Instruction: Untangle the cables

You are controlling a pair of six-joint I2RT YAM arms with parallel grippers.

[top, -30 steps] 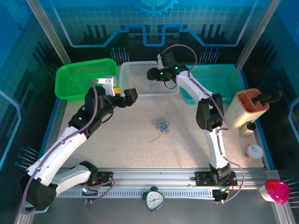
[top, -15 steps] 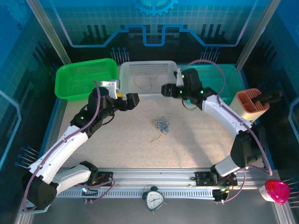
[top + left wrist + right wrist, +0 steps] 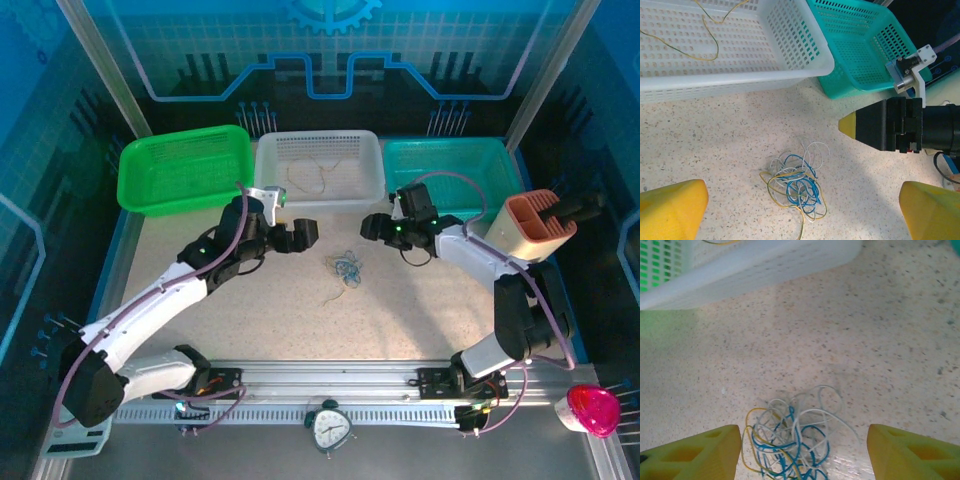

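left gripper (image 3: 305, 233) is hovering over the speckled table (image 3: 250, 310) with its yellow fingers (image 3: 671, 210) spread wide, gripping nothing. the cables (image 3: 796, 186), a small tangle of blue, whitish and yellow-tan threads, are lying flat on the table just ahead of that gripper, in line with the gap between its fingers and not touching either one. a yellow-tan tail is running out of the tangle back toward the left wrist. right gripper (image 3: 372, 226) is facing the left one from the other side of the tangle, near it. its own fingers (image 3: 695, 452) are also spread wide and gripping nothing, and the tangle is sitting just in front of it, between the two tips and closer to the left-hand one in the wrist view. white basket (image 3: 740, 80) is standing beyond the tangle as seen from the left gripper, with a loose yellow strand (image 3: 705, 54) lying inside it. teal basket (image 3: 860, 60) is touching the white one's right side, behind the right gripper. green basket (image 3: 180, 165) is sitting off to the left of the left gripper.
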